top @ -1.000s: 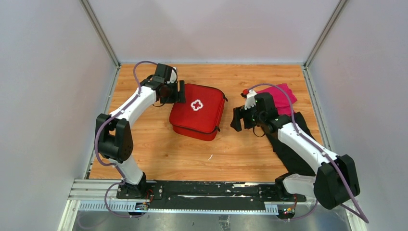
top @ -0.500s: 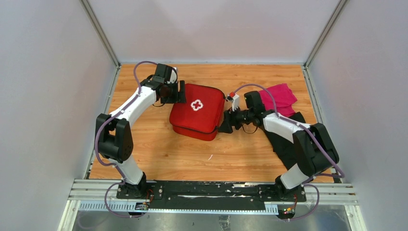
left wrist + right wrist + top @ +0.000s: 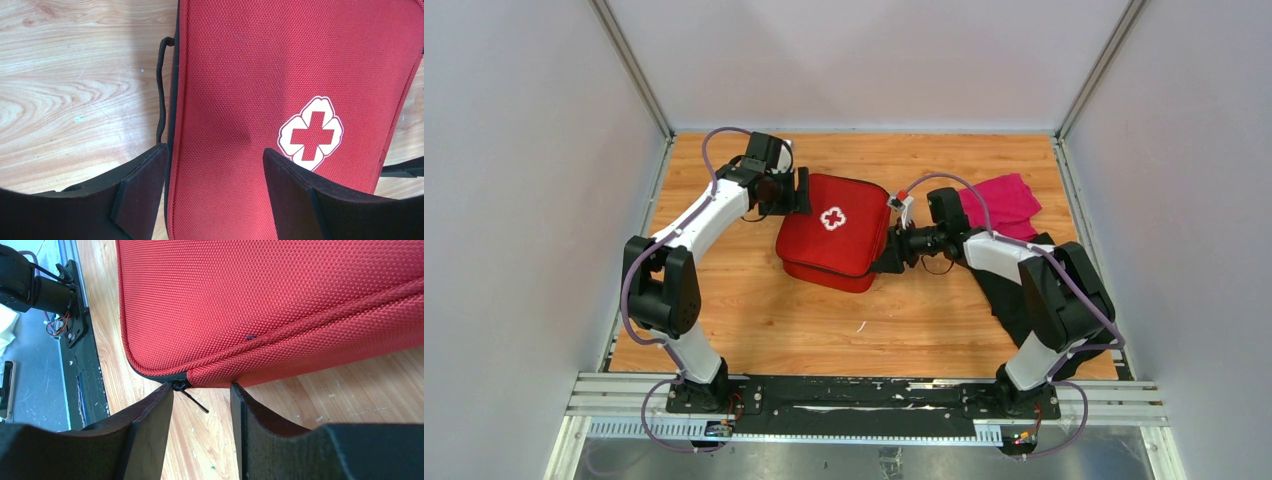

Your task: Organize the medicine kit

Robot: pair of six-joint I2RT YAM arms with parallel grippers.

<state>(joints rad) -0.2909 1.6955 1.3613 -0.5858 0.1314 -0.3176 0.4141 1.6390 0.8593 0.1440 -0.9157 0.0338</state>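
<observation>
1. The right gripper (image 3: pixel 201 387) is released: its two dark fingers (image 3: pixel 150 435) stand apart with nothing clamped. The thin black zip pull (image 3: pixel 190 394) of the medicine kit (image 3: pixel 834 230) lies in the gap between them, close to the tip of the finger on the left of the wrist view.
2. The left gripper (image 3: pixel 215 150) is also released, with its jaws spread wide. One finger is beside the kit's left edge over the bare wood and the other is over the red lid, so that edge lies between them. Whether either finger presses on the fabric I cannot tell.
3. The kit lies flat on the wooden table (image 3: pixel 824 320), a little behind its middle and between the two arms. Its lid is down on the base and the white cross (image 3: pixel 311 131) faces up.
4. With the lid down, nothing of the kit's inside or contents shows.
5. A thin black cord (image 3: pixel 161 90) runs along the kit's left side, just above the left gripper's outer finger.
6. A magenta cloth (image 3: pixel 1004 200) lies to the right of the kit, beyond the right arm, near the table's back right corner. A black cloth (image 3: pixel 1024 300) is spread nearer, under that arm.
</observation>
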